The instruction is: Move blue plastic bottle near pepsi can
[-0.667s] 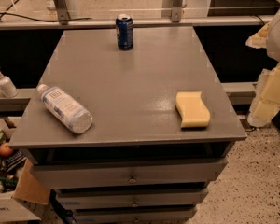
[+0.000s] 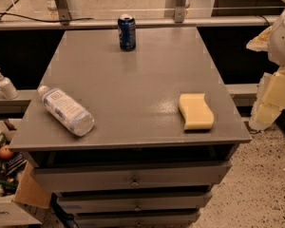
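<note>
The blue plastic bottle [image 2: 65, 110] lies on its side at the front left of the grey table top [image 2: 133, 84], with its white cap pointing to the back left. The pepsi can [image 2: 127, 32] stands upright at the back edge, near the middle. The two are far apart. My gripper [image 2: 271, 99] hangs with the white and pale yellow arm at the right edge of the view, beyond the table's right side and well away from both objects.
A yellow sponge [image 2: 195, 111] lies at the front right of the table. A small white pump dispenser [image 2: 4, 83] stands on a ledge to the left. A box of clutter [image 2: 4, 175] sits on the floor at the lower left. Drawers [image 2: 133, 179] are below the top.
</note>
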You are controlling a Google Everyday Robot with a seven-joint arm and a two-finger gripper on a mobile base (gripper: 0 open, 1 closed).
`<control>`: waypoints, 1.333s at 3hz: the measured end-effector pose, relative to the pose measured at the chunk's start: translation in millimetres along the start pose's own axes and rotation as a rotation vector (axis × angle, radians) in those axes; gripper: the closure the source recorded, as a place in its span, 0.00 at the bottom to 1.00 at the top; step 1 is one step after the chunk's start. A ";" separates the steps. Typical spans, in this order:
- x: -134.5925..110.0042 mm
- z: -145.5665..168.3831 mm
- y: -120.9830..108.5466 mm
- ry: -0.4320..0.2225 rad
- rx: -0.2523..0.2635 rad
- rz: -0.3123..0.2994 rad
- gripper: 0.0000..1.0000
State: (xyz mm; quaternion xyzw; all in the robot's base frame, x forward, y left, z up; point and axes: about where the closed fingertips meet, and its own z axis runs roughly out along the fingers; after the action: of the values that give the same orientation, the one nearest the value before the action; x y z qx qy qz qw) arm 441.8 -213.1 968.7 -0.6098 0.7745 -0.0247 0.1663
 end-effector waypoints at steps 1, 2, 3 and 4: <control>-15.6 20.4 2.0 -0.083 -0.028 -0.016 0.00; -54.7 44.7 14.3 -0.208 -0.101 -0.032 0.00; -110.3 73.4 27.4 -0.371 -0.211 -0.051 0.00; -115.9 77.3 27.0 -0.419 -0.196 -0.038 0.00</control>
State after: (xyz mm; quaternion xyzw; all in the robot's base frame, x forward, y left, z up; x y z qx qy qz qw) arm 462.0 -83.1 915.7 -0.6293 0.7102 0.1746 0.2630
